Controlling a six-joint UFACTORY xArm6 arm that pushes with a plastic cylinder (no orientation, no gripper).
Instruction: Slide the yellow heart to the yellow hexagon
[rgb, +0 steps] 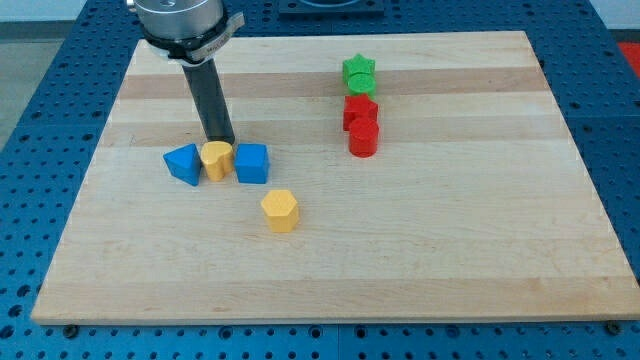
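Note:
The yellow heart (216, 159) sits left of the board's middle, wedged between a blue triangle-like block (184, 163) on its left and a blue cube-like block (252, 163) on its right. The yellow hexagon (280, 210) lies below and to the right of the heart, a short gap away. My tip (221, 141) stands right behind the heart, at its top edge, touching or nearly touching it.
A green star (359, 68) over a green round block (361, 84), then a red star-like block (360, 110) and a red cylinder (363, 138), form a column at the upper right. The wooden board (470, 250) lies on a blue perforated table.

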